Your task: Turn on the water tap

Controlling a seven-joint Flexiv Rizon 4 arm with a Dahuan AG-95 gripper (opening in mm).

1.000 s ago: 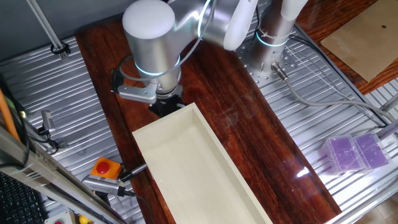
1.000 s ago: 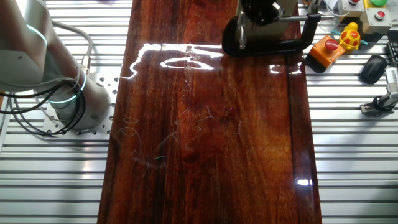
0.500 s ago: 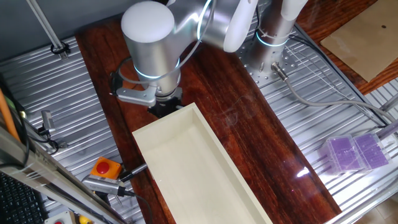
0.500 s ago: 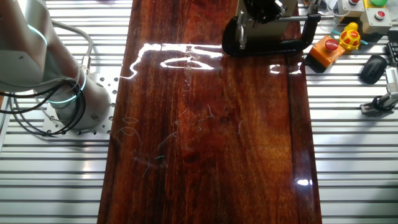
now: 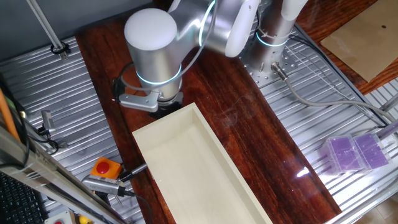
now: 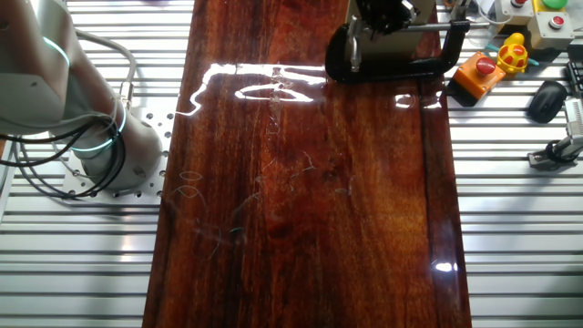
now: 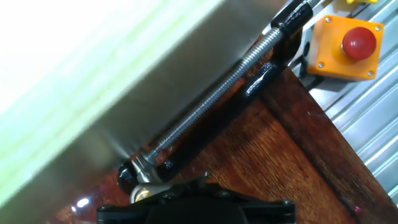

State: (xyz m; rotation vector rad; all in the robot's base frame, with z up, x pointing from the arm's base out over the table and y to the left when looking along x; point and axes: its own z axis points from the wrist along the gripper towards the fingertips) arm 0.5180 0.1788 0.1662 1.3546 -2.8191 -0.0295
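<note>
A black C-clamp (image 6: 387,66) lies at the table's far edge in the other fixed view. Its threaded screw and black frame (image 7: 214,115) run diagonally across the hand view. A small silver piece with a brass centre, probably the tap (image 7: 143,192), sits at the clamp's jaw end. My gripper (image 7: 196,205) shows only as a dark mass at the bottom of the hand view, right over that piece. In the other fixed view the gripper (image 6: 383,16) stands over the clamp. In one fixed view the arm's big joint (image 5: 152,43) hides the fingers. Jaw opening is not visible.
A long white tray (image 5: 193,168) lies just in front of the arm. An orange box with a red button (image 7: 345,45) stands beside the clamp off the wooden table's edge (image 6: 455,228). The arm's base (image 6: 100,146) and cables sit at the left.
The arm's big joint has shifted slightly to the right and towards the tray, and the wrist has turned a little. The clamp has not moved.
</note>
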